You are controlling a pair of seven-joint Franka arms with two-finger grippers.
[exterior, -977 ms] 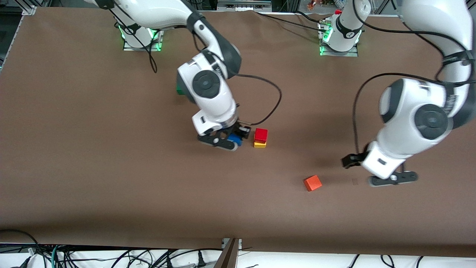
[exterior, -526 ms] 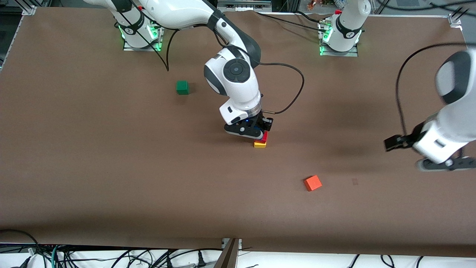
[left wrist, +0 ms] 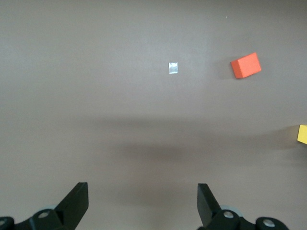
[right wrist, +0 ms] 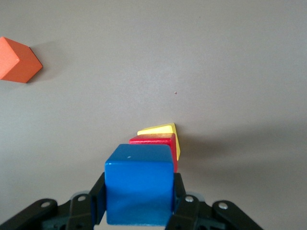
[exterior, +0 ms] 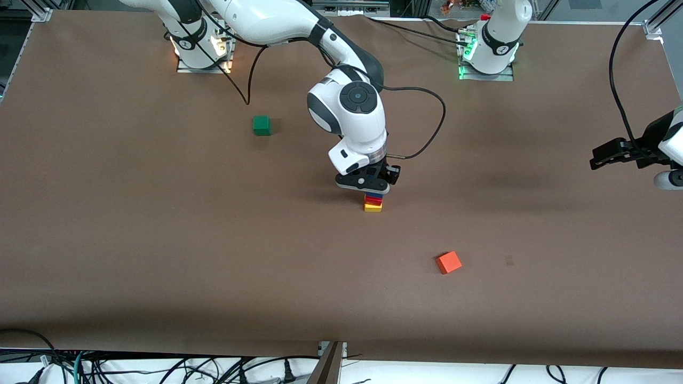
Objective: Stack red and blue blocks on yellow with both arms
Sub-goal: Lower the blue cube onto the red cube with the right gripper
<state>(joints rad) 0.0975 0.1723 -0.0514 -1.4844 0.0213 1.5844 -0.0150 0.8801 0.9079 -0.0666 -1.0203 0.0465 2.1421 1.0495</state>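
Brown matte table top point(exterior: 133, 240), seen from the front view: one right arm's black two-finger gripper point(exterior: 368, 185) directly over a stack near the table's middle. Stack, bottom to top: small matte yellow cube point(exterior: 372, 208) on the table, deep red cube point(exterior: 373, 201) on it, bright blue cube point(exterior: 374, 196) on top, only a sliver of blue showing under the gripper. One small green cube point(exterior: 261, 125), farther from the front camera than the stack, toward the right arm's end. One lighter orange cube point(exterior: 449, 262), nearer to the camera than the stack, toward the left arm's end. One left arm's black gripper point(exterior: 635, 154), raised over the table's edge at its own end, well apart from the stack; this arm waits.

Left wrist view: left gripper's two fingers point(left wrist: 76, 203) spread wide with nothing between them, bare table below. Orange cube point(left wrist: 246, 65) and a small pale square mark point(left wrist: 173, 68) on the table; an edge of the yellow cube point(left wrist: 302, 134) at the frame's border.

Right wrist view: right gripper point(right wrist: 139, 201) closed on the blue cube point(right wrist: 139, 184), fingers pressed against two opposite sides. Red cube point(right wrist: 154, 140) and yellow cube point(right wrist: 160, 129) below it, orange cube point(right wrist: 17, 60) well apart.
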